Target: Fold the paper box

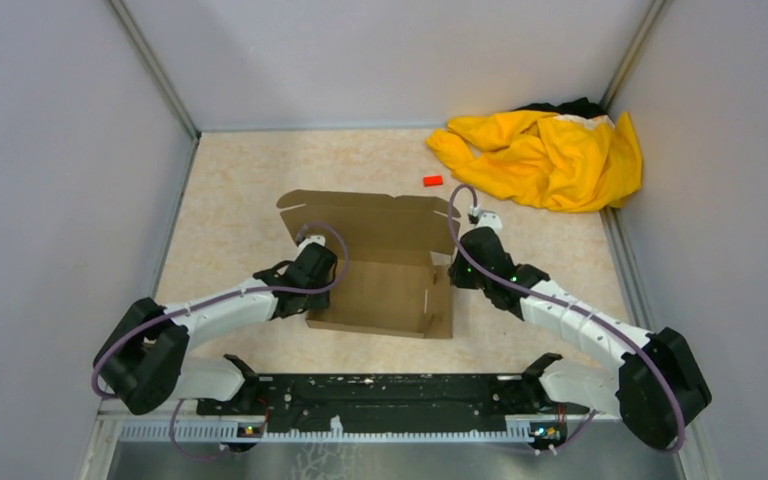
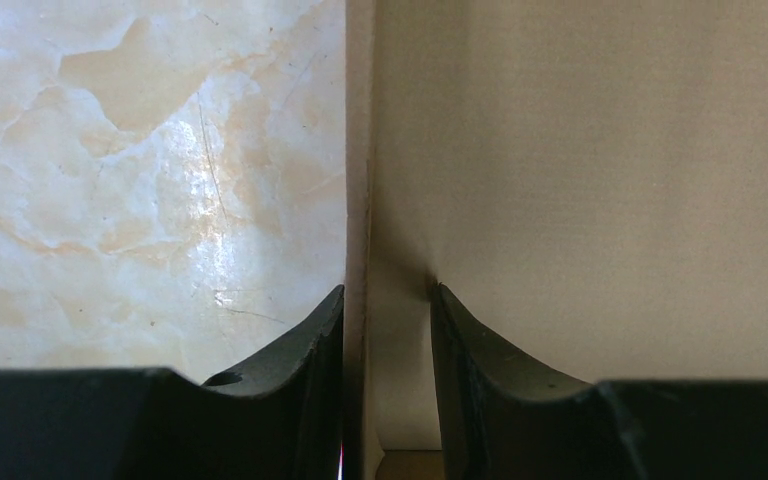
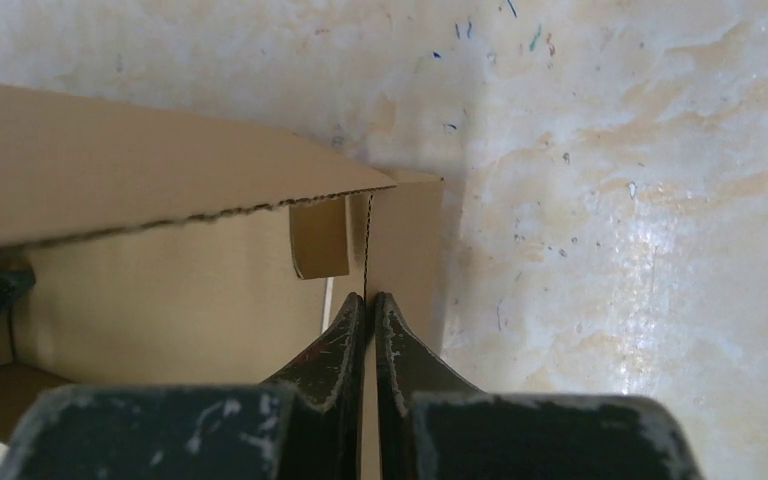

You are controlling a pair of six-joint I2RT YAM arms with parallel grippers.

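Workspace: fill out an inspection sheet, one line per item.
Surface: table, marbled beige, glossy.
Job's things: paper box, partly folded, lid open.
Clutter: yellow cloth bunched in the far right corner; red block near it, apart from the box.
Grippers: left pincer is part open astride the box's left wall; right pincer is shut on the right wall's edge.
Cables: purple cables run along both arms.
Surroundings: grey walls on three sides.

In the top view, the fingertips of the left gripper [image 2: 388,300] and right gripper [image 3: 370,302] are hidden by their own bodies. The box [image 1: 385,285] is cut off in both wrist views. A black item [image 1: 565,106] is mostly covered by the cloth [image 1: 550,155].
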